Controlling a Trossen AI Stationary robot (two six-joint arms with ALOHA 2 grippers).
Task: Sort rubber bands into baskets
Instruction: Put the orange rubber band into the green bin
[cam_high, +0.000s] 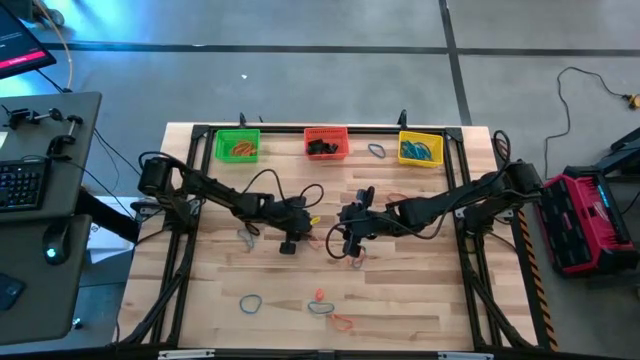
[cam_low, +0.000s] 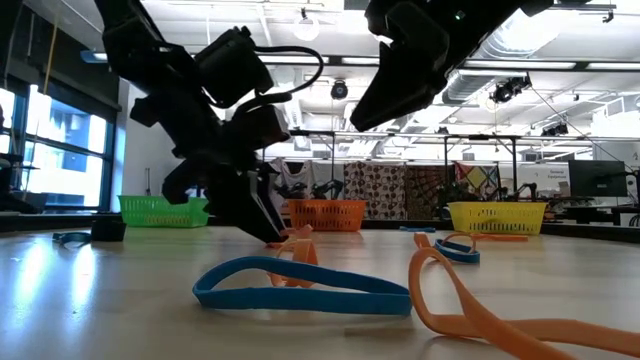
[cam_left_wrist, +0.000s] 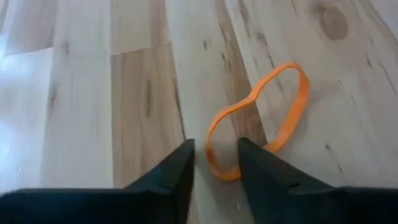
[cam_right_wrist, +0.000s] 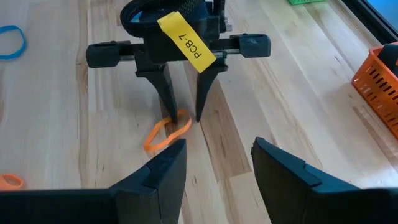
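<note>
A light wooden table (cam_high: 400, 300) is sitting on a grey floor (cam_high: 300, 70). A desk (cam_high: 40, 200) with a keyboard (cam_high: 20, 185) is standing beside it. Beyond, ceiling lights (cam_low: 620, 66) are glowing, and daylight is coming through windows (cam_low: 60, 140).

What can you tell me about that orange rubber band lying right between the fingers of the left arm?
The orange rubber band is a thin, flat, flexible loop, stretched into a long shape, slightly bent in on one side. It lies flat on the pale wooden table, near the middle. The left gripper is lowered over it, fingers slightly apart, straddling one end of the loop; that end sits in the gap between the fingertips. Whether they actually touch it cannot be told. The band is not lifted, and nothing else rests on it.
</note>
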